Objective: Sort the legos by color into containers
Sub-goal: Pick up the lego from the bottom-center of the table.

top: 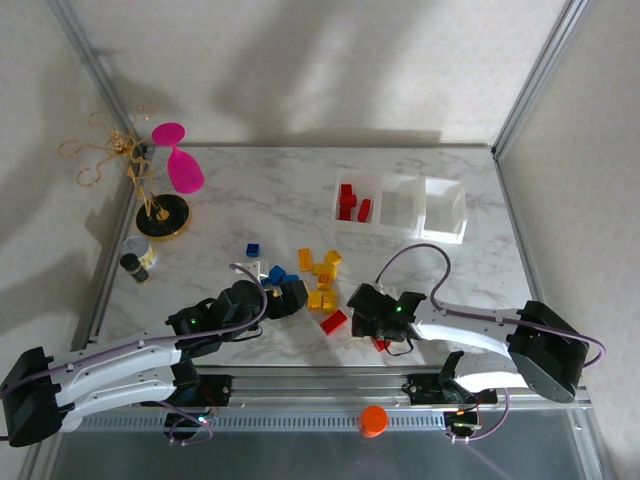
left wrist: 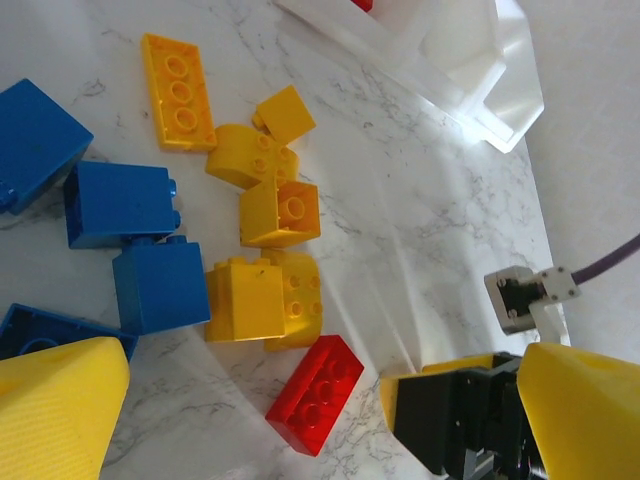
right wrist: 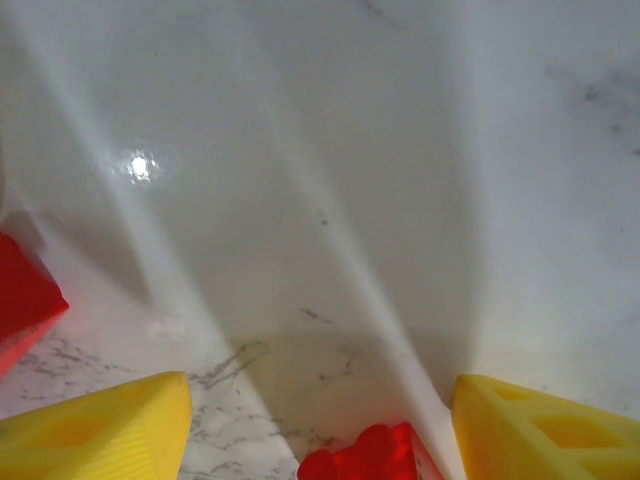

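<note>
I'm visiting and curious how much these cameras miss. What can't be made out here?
Right wrist view: the red brick between the fingers of the right gripper is cut off by the bottom edge; touching or not, I cannot tell.
Top view: the same brick lies mostly hidden under the right gripper.
Left wrist view: one blue brick is partly hidden behind a finger of the left gripper.

the legos (top: 321,297) lie clustered on the table (top: 260,200), the containers (top: 446,236) behind them, rightward.
</note>
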You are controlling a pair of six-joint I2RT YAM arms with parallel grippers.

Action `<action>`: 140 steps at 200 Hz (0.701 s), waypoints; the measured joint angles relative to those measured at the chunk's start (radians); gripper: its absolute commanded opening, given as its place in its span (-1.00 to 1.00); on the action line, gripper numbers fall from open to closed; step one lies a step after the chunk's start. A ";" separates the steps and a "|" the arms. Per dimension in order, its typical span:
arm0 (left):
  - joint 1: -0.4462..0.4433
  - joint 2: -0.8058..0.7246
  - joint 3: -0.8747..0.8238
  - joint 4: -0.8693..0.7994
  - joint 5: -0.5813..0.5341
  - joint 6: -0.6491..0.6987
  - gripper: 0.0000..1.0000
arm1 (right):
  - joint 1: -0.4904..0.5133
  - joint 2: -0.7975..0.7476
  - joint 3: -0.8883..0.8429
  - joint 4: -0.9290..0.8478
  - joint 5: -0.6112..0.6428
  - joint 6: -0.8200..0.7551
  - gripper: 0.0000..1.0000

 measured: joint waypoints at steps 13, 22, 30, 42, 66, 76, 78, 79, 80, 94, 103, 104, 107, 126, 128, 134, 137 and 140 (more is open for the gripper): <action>0.000 0.000 0.000 0.000 -0.005 0.000 0.99 | 0.014 0.009 0.004 -0.011 0.014 0.016 0.27; 0.000 0.000 0.000 0.000 -0.007 0.000 0.99 | 0.024 0.014 0.007 -0.019 0.022 0.027 0.25; 0.000 0.000 0.000 0.000 -0.009 0.000 0.99 | 0.034 0.017 0.009 -0.024 0.029 0.037 0.21; 0.000 0.000 0.000 0.000 -0.009 0.000 0.99 | 0.050 0.022 0.011 -0.036 0.039 0.050 0.12; 0.000 0.000 0.000 0.000 -0.012 0.000 0.99 | 0.068 0.036 0.018 -0.060 0.056 0.067 -0.04; 0.000 0.000 0.000 0.000 -0.013 0.000 0.99 | 0.072 0.043 0.021 -0.068 0.064 0.073 -0.11; 0.000 0.000 0.000 0.000 -0.013 0.000 0.99 | 0.073 0.045 0.023 -0.070 0.066 0.073 -0.12; 0.000 0.000 0.000 0.000 -0.013 0.000 0.99 | 0.074 0.045 0.023 -0.071 0.067 0.073 -0.13; 0.000 0.001 0.000 0.000 -0.013 0.001 0.99 | 0.074 0.046 0.023 -0.072 0.068 0.073 -0.14; 0.000 0.006 0.002 -0.001 -0.013 0.004 0.99 | 0.076 0.051 0.029 -0.085 0.074 0.080 -0.25; 0.000 0.013 0.006 -0.002 -0.013 0.007 0.99 | 0.077 0.052 0.031 -0.092 0.074 0.087 -0.30; 0.000 0.013 0.007 -0.003 -0.013 0.007 0.99 | 0.077 0.052 0.032 -0.093 0.074 0.089 -0.31; 0.000 0.016 0.008 -0.003 -0.013 0.007 0.99 | 0.077 0.052 0.033 -0.094 0.074 0.087 -0.33; 0.000 0.022 0.015 -0.002 -0.013 0.009 0.99 | 0.079 0.053 0.035 -0.097 0.074 0.090 -0.41; 0.000 0.022 0.015 -0.002 -0.013 0.010 0.99 | 0.079 0.053 0.036 -0.097 0.074 0.091 -0.40; 0.000 0.021 0.016 0.000 -0.013 0.011 0.99 | 0.079 0.053 0.036 -0.098 0.074 0.090 -0.41; 0.000 0.021 0.016 0.001 -0.013 0.011 0.99 | 0.079 0.053 0.037 -0.099 0.074 0.090 -0.41; 0.000 0.021 0.016 0.002 -0.013 0.011 0.99 | 0.079 0.053 0.038 -0.099 0.074 0.090 -0.41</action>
